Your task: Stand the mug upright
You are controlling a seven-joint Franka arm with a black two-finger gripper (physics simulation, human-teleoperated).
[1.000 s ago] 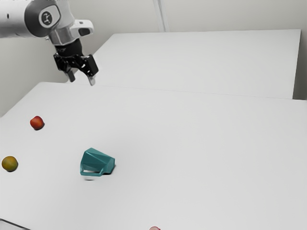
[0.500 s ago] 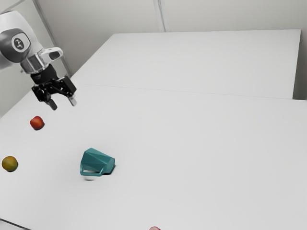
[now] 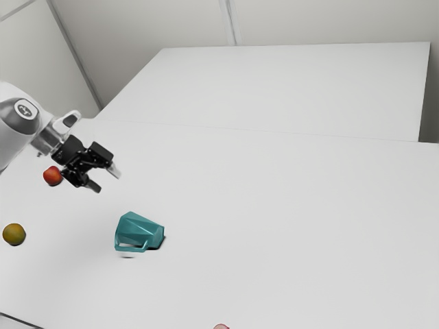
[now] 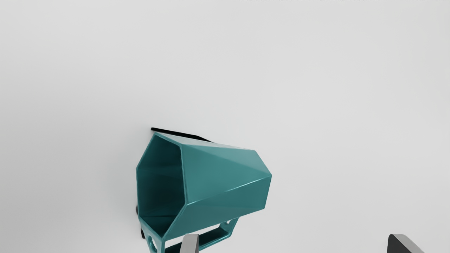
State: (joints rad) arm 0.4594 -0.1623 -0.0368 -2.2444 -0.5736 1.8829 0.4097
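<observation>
The teal mug [image 3: 140, 232] lies on its side on the table, its base toward the exterior view's right. My gripper [image 3: 106, 180] hangs above the table, up and to the left of the mug in the exterior view, apart from it. In the wrist view the mug [image 4: 225, 179] shows its dark open mouth, and its handle runs along the side nearest the fingers. My gripper [image 4: 293, 242] stands open there with nothing held; one fingertip overlaps the handle in the picture.
On the white table [image 3: 288, 205], a red round fruit [image 3: 53, 175] sits behind the gripper and a yellow-green one [image 3: 14, 234] at the exterior view's left. A pinkish object [image 3: 221, 326] shows at the near edge, and a dark-edged item [image 3: 20, 320] in the near left corner.
The arm has swung toward the exterior view's left and come down, and the hand has tilted, ending closer to the mug. Mug and fruits have stayed in place.
</observation>
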